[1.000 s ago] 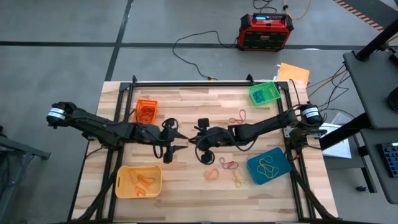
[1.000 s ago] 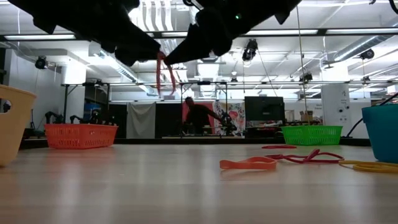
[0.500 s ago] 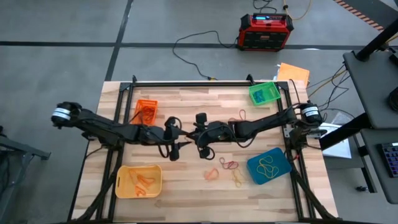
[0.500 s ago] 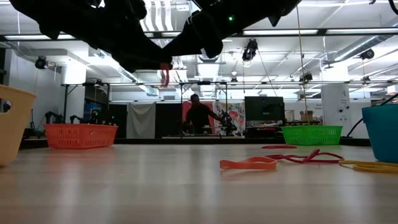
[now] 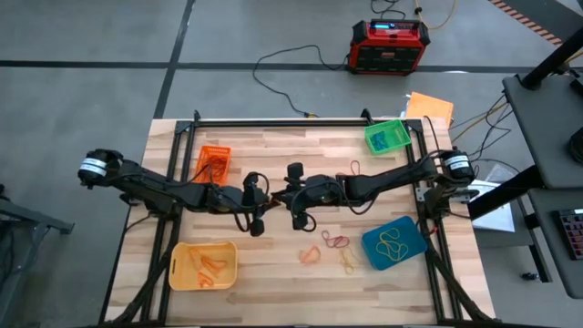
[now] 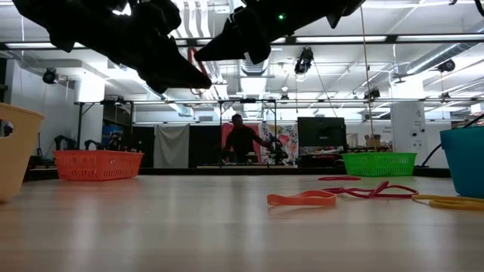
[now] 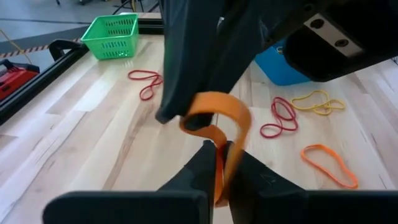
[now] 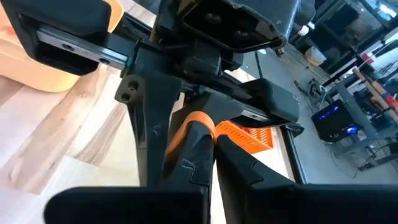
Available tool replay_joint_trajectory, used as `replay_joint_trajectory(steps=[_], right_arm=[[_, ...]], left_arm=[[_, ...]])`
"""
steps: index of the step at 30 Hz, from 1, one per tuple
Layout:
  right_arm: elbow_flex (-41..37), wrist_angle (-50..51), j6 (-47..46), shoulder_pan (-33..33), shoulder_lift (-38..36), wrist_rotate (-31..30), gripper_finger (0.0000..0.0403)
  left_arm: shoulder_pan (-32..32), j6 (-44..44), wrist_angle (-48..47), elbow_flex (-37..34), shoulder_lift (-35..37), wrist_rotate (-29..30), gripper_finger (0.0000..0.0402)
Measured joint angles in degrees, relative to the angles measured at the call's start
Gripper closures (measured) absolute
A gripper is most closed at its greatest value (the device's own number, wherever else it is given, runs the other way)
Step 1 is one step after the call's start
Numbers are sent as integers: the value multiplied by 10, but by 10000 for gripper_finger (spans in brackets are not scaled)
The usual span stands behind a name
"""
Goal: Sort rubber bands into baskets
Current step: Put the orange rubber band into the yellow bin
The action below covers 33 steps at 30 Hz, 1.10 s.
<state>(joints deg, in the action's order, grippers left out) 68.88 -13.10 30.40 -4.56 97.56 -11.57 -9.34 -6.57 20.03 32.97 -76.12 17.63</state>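
An orange rubber band hangs in the air between my two grippers above the middle of the table. My left gripper and my right gripper meet tip to tip there, both shut on the band. The band also shows in the right wrist view. The orange basket stands at the far left and the green basket at the far right. The blue basket stands at the near right and the yellow basket at the near left. Loose bands lie flat on the table. My left gripper pinches one end of the orange band between its two fingers, coming level from the table's left. The band is clear of the table and loops over to the other gripper. My right gripper has the band's other end at its fingertips, coming from the table's right. The fingertips themselves hide the exact hold.
Red bands lie right of the middle, one far and one near. An orange band and a yellow band lie at the near middle. Yellow bands lie in the blue basket and orange ones in the yellow basket. A red-black box stands on the floor beyond the table.
My left gripper has stayed close to my right gripper. The band hung down in a long loop below the grippers a second ago. It has been drawn up short between the two fingertips.
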Motion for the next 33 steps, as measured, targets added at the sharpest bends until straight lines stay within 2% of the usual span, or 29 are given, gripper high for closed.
replay_joint_trajectory(steps=[7, 11, 14, 17, 20, 26, 29, 33], right_arm=[[0, 47, -46, 4, -9, 0, 385], [0, 90, -84, 8, -27, 0, 356], [0, 112, -105, 10, -35, 0, 327], [0, 133, -123, 13, -48, 0, 300], [0, 158, -132, 17, -62, 0, 280], [0, 188, -149, 22, -71, 0, 254], [0, 188, -150, 23, -71, 0, 248], [0, 186, -159, 23, -71, 0, 243]], left_arm=[[-1, -11, -19, 0, 6, -1, 400], [-1, -18, -48, 1, 23, -8, 401], [-4, -28, -104, 18, 33, -30, 401], [-12, -49, -209, 58, 40, -52, 401], [-33, -75, -358, 115, 40, -83, 402], [-116, -159, -658, 238, 40, -147, 402], [-164, -211, -743, 271, 41, -178, 402], [-224, -282, -788, 264, 40, -252, 401]])
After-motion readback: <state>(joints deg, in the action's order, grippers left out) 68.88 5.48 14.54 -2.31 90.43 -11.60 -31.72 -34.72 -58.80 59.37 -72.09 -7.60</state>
